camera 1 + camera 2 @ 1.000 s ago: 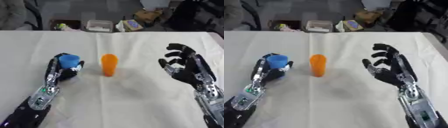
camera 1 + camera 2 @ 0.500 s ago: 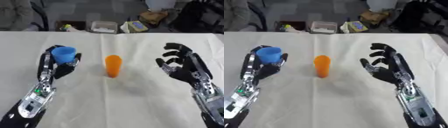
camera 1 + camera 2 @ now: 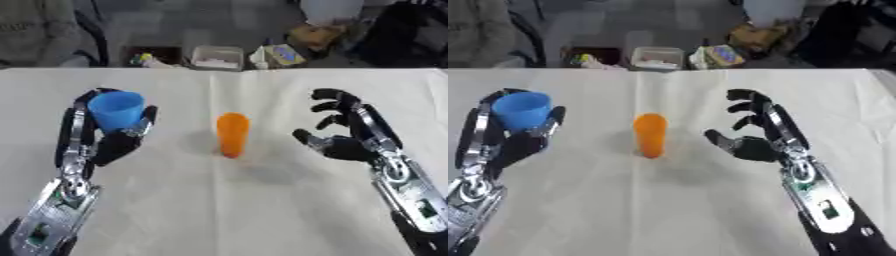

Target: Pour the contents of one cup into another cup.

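Tabletop (image 3: 262, 210): covered in off-white cloth, matt, faint creases along its length. Blue cup (image 3: 115, 110): smooth plastic by the look, matt to slightly satin, uniform colour. Orange cup (image 3: 232, 134): smooth plastic look, soft sheen on one side. Left hand (image 3: 105, 142): black matt fingers, silver metallic links. Right hand (image 3: 350, 137): black matt plastic-looking shells, silver metal-looking parts towards the wrist, dull glints.

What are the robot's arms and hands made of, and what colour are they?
Both hands, left hand and right hand, are black with jointed fingers edged in silver metal strips. The forearms are silver-grey casings with small dark and green patches, darker towards the elbows. No sleeves or loose cables show.
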`<state>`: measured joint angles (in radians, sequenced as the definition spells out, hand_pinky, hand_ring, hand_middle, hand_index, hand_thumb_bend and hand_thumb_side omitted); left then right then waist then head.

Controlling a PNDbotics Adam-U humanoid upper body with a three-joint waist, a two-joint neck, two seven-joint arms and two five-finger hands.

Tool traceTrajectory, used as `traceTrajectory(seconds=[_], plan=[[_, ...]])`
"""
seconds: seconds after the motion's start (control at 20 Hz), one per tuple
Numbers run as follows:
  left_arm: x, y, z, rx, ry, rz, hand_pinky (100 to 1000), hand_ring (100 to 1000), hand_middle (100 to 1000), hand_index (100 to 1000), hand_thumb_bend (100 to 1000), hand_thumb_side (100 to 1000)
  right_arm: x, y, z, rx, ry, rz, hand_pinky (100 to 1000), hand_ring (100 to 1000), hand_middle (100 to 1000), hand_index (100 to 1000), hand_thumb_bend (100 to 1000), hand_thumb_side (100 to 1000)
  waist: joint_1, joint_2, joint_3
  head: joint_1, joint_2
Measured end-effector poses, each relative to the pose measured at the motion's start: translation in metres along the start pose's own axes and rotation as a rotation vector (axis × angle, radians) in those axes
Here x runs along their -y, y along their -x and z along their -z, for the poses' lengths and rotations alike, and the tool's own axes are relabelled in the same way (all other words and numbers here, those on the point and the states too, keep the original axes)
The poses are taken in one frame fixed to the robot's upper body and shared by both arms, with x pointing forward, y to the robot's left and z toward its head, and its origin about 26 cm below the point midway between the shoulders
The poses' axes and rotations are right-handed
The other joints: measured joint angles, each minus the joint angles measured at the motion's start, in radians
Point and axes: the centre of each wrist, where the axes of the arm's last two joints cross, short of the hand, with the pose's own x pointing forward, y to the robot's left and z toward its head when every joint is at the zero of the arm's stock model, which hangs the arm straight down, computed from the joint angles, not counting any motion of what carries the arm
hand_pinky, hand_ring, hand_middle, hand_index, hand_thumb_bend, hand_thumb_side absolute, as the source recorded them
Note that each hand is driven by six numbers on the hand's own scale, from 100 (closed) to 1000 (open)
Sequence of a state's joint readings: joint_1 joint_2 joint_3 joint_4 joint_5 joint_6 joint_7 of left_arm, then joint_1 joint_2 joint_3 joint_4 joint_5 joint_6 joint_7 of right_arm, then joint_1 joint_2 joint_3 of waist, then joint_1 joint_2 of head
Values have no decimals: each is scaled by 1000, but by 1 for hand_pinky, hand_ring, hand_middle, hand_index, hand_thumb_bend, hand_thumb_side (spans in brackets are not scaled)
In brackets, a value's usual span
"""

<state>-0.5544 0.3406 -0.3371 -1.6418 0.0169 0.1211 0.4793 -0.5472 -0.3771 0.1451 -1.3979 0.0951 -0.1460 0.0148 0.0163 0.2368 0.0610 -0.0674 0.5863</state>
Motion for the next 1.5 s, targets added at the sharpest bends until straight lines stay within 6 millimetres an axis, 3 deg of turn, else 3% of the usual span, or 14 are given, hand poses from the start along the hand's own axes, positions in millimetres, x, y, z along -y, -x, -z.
traceTrajectory(seconds=[0.95,1.5], plan=[[27,-13,-18,7,100,-98,100,100,100,347,358,100,-21,25,22,-31,-84,-20,583,785,810,847,608,190,21,-8,82,-36,-8],[35,-18,-21,16,136,-128,100,100,100,347,359,100,-35,32,30,-47,-110,2,579,778,805,846,591,195,37,-8,104,-41,-8]])
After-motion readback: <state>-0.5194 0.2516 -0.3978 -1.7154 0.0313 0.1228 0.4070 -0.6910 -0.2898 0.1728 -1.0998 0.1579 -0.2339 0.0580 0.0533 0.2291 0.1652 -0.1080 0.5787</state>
